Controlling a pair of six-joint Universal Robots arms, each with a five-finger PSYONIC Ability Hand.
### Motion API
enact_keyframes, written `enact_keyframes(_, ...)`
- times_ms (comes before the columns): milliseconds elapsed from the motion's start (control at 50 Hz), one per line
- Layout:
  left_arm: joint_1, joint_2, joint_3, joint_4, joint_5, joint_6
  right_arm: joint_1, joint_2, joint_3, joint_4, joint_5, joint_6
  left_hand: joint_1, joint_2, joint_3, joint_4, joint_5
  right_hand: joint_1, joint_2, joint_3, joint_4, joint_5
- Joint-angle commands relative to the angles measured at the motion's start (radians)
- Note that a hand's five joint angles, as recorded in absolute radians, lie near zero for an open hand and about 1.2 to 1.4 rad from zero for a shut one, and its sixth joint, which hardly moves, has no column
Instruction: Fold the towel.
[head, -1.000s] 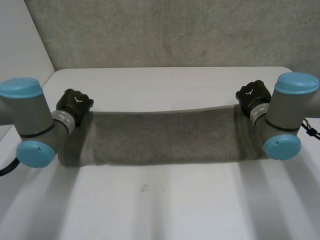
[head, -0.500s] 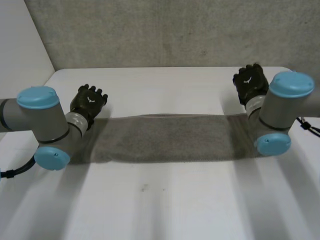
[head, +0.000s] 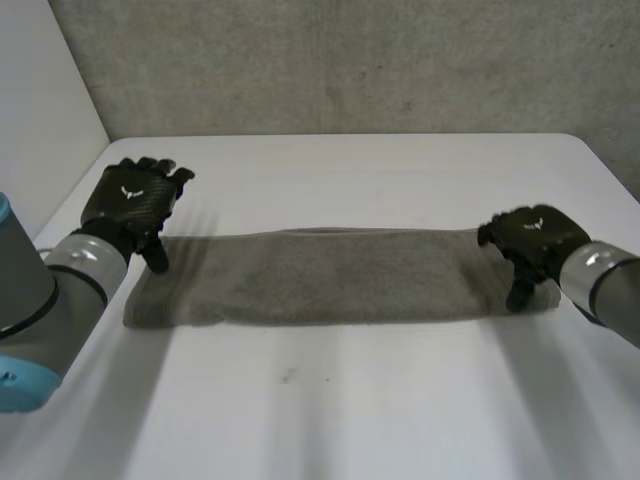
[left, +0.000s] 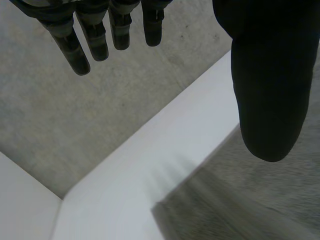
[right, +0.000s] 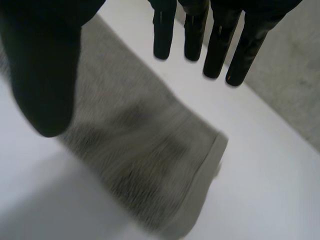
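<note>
Towel (head: 320, 275): grey, folded to a long narrow band, lying flat across the middle of the white table (head: 350, 400), its length running from one arm's side to the other.

Left hand (head: 130, 205): at the towel's left end, over its far corner. In the left wrist view the fingers (left: 100, 35) hang straight and spread from the thumb, nothing between them, and the towel (left: 260, 200) lies below the thumb.

Right hand (head: 530, 240): at the towel's right end. In the right wrist view the fingers (right: 215, 45) are straight and apart from the thumb, empty, above the towel's (right: 140, 165) folded end. It possibly touches the cloth; hard to tell.
</note>
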Motion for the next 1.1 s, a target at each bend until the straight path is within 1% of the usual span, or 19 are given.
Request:
enact_keyframes(20, 0.001, 0.009, -0.057, 0.011, 0.000, -0.049, -0.101, 0.006, 0.119, -0.123, -0.088, -0.011, -0.001, 0.009, 0.008, 0.007, -0.027, 0.235, 0.188, 0.184, 0.182, 0.183)
enact_keyframes(80, 0.000, -0.002, -0.069, 0.006, -0.003, -0.052, -0.150, 0.041, 0.176, -0.240, -0.099, -0.014, -0.001, 0.009, 0.008, 0.007, -0.027, 0.240, 0.194, 0.189, 0.188, 0.189)
enact_keyframes(140, -0.007, -0.003, -0.083, 0.005, -0.007, -0.054, -0.169, 0.071, 0.188, -0.278, -0.101, -0.019, -0.001, 0.009, 0.008, 0.007, -0.027, 0.284, 0.238, 0.233, 0.232, 0.232)
enact_keyframes(280, -0.013, -0.002, -0.094, 0.006, -0.006, -0.054, -0.187, 0.116, 0.174, -0.297, -0.102, -0.024, -0.001, 0.009, 0.008, 0.007, -0.027, 0.358, 0.311, 0.307, 0.305, 0.306)
enact_keyframes(420, -0.008, -0.003, -0.094, 0.008, -0.007, -0.054, -0.187, 0.168, 0.165, -0.318, -0.095, -0.088, -0.001, 0.009, 0.008, 0.007, -0.027, 0.457, 0.411, 0.406, 0.405, 0.406)
enact_keyframes(460, -0.008, -0.003, -0.094, 0.008, -0.007, -0.054, -0.187, 0.176, 0.164, -0.321, -0.093, -0.100, -0.001, 0.009, 0.008, 0.007, -0.027, 0.519, 0.473, 0.468, 0.467, 0.468)
enact_keyframes(500, -0.008, -0.003, -0.094, 0.008, -0.007, -0.054, -0.189, 0.188, 0.154, -0.337, -0.092, -0.109, -0.001, 0.009, 0.008, 0.007, -0.027, 0.683, 0.636, 0.632, 0.630, 0.631)
enact_keyframes(520, -0.008, -0.003, -0.095, 0.008, -0.007, -0.054, -0.189, 0.188, 0.154, -0.337, -0.092, -0.109, -0.001, 0.009, 0.008, 0.007, -0.027, 0.684, 0.637, 0.633, 0.631, 0.632)
enact_keyframes(540, -0.008, -0.003, -0.095, 0.008, -0.007, -0.054, -0.187, 0.196, 0.150, -0.347, -0.088, -0.109, -0.001, 0.009, 0.008, 0.007, -0.027, 0.858, 0.812, 0.807, 0.806, 0.806)
enact_keyframes(560, -0.008, -0.003, -0.095, 0.008, -0.007, -0.054, -0.187, 0.196, 0.150, -0.347, -0.088, -0.109, -0.001, 0.009, 0.008, 0.007, -0.027, 0.860, 0.813, 0.809, 0.807, 0.808)
enact_keyframes(580, -0.008, -0.003, -0.095, 0.008, -0.007, -0.054, -0.189, 0.199, 0.142, -0.358, -0.085, -0.108, -0.001, 0.009, 0.008, 0.007, -0.027, 1.065, 1.019, 1.014, 1.013, 1.013)
enact_keyframes(620, -0.008, -0.003, -0.095, 0.008, -0.007, -0.054, -0.192, 0.196, 0.136, -0.370, -0.081, -0.103, -0.001, 0.009, 0.008, 0.007, -0.027, 1.067, 1.021, 1.016, 1.015, 1.016)
enact_keyframes(660, -0.008, -0.003, -0.097, 0.008, -0.007, -0.054, -0.219, 0.181, 0.131, -0.401, -0.037, -0.099, -0.001, 0.009, 0.008, 0.007, -0.027, 1.067, 1.021, 1.016, 1.015, 1.016)
enact_keyframes(680, -0.007, -0.003, -0.101, 0.008, -0.007, -0.054, -0.219, 0.181, 0.131, -0.401, -0.036, -0.099, -0.001, 0.009, 0.008, 0.007, -0.027, 1.067, 1.021, 1.016, 1.015, 1.016)
enact_keyframes(760, -0.007, -0.002, -0.108, 0.009, -0.005, -0.052, -0.271, 0.161, 0.119, -0.442, 0.063, -0.112, -0.001, 0.009, 0.008, 0.007, -0.027, 1.067, 1.021, 1.016, 1.015, 1.016)
enact_keyframes(820, -0.008, 0.001, -0.109, 0.009, -0.005, -0.052, -0.311, 0.171, 0.087, -0.455, 0.094, -0.122, -0.001, 0.009, 0.008, 0.007, -0.027, 1.067, 1.021, 1.016, 1.015, 1.016)
enact_keyframes(940, -0.008, 0.003, -0.111, 0.008, -0.005, -0.052, -0.403, 0.200, 0.036, -0.446, 0.111, -0.169, -0.001, 0.009, 0.008, 0.007, -0.027, 1.067, 1.021, 1.016, 1.015, 1.016)
enact_keyframes(980, -0.008, 0.003, -0.111, 0.008, -0.005, -0.052, -0.458, 0.208, 0.007, -0.438, 0.119, -0.233, -0.001, 0.009, 0.008, 0.007, -0.027, 1.067, 1.021, 1.016, 1.015, 1.016)
enact_keyframes(1100, -0.005, 0.010, -0.111, 0.008, -0.007, -0.052, -0.471, 0.194, -0.014, -0.436, 0.135, -0.274, -0.001, 0.009, 0.008, 0.007, -0.027, 1.067, 1.021, 1.016, 1.015, 1.016)
